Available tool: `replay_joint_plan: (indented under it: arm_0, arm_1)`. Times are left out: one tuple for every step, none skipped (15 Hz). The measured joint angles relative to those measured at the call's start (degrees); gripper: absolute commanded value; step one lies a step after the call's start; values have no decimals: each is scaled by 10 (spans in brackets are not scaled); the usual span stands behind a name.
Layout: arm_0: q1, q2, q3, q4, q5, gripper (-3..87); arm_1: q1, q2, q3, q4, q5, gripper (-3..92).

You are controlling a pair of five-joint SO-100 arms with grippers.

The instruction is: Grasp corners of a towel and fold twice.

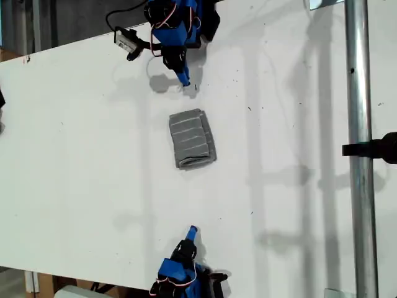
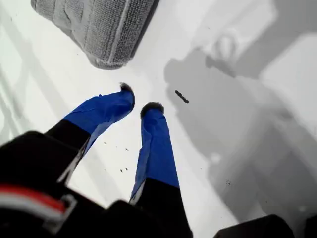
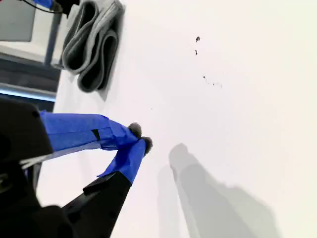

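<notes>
Grey towel (image 1: 191, 138) folded, long axis between arms.

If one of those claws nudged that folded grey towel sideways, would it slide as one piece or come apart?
Probably it would bunch rather than slide: the towel is soft cloth in loose stacked layers, their rounded folds showing in the second wrist view. The top layers would likely shift first. It looks light and cannot roll or break.

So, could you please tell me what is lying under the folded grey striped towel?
Only the white table shows around the folded grey striped towel. Its stacked layers show at one edge in the second wrist view. Whatever lies directly beneath is covered.
</notes>
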Motion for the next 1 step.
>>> replay_joint_plan:
  arm_0:
    - [0,0,0,0,0,-24]
  arm_1:
    - [0,0,0,0,0,87]
